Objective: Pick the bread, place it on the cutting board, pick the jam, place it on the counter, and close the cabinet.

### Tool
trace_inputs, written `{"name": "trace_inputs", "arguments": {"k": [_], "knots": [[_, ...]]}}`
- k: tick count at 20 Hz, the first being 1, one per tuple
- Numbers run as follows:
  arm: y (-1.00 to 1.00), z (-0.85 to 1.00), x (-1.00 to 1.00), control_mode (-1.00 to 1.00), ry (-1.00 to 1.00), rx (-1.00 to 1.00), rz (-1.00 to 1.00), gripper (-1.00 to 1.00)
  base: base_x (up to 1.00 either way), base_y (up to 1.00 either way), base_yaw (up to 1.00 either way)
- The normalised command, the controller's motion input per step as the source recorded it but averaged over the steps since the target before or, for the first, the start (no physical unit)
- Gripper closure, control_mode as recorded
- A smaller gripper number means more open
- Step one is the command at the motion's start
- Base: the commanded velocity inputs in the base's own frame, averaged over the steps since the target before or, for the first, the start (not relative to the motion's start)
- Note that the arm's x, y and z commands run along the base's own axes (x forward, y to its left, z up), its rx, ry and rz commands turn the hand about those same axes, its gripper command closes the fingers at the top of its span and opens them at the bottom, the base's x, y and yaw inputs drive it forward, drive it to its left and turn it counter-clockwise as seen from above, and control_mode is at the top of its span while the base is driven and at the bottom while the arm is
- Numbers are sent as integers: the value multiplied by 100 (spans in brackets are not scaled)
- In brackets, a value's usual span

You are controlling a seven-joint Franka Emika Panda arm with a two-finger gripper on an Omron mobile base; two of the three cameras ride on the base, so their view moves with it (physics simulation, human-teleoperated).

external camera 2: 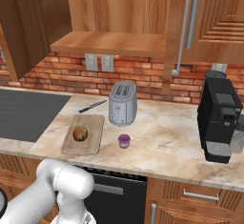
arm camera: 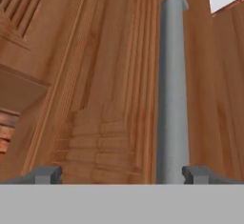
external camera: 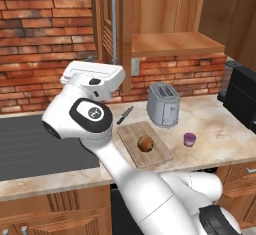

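The bread [external camera: 145, 142] [external camera 2: 80, 133] lies on the cutting board [external camera: 156, 154] [external camera 2: 92, 139]. The purple jam [external camera: 189, 139] [external camera 2: 124, 141] stands on the counter [external camera: 215, 129] [external camera 2: 167, 142], right of the board. The cabinet [external camera: 175, 9] [external camera 2: 114, 8] is open, with its doors swung out and its shelf [external camera: 172, 44] bare. My white hand [external camera: 94, 76] is raised by the left door [external camera: 106, 24]. In the hand view my gripper [arm camera: 123, 175] is open and faces that door's panel. The door's silver bar handle [arm camera: 172, 89] [external camera: 116, 26] stands between the fingertips, nearer the right one [arm camera: 200, 174].
A silver toaster [external camera: 163, 104] [external camera 2: 123, 104] stands behind the board, with a knife [external camera: 125, 114] [external camera 2: 93, 106] lying to its left. The dark cooktop [external camera: 30, 144] [external camera 2: 24, 113] lies to the left. A black coffee machine [external camera 2: 219, 118] [external camera: 242, 96] stands at the right. The right door [external camera 2: 172, 37] hangs open.
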Motion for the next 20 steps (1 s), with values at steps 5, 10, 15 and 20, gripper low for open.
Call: {"name": "trace_inputs", "arguments": {"k": [5, 10, 15, 20], "knots": [[-14, 0, 0, -100, 0, 0, 0, -100, 0, 0, 0], [-15, 0, 6, -100, 0, 0, 0, -100, 0, 0, 0], [-21, 0, 10, -100, 0, 0, 0, -100, 0, 0, 0], [-28, 0, 11, -100, 0, 0, 0, -100, 0, 0, 0]]}}
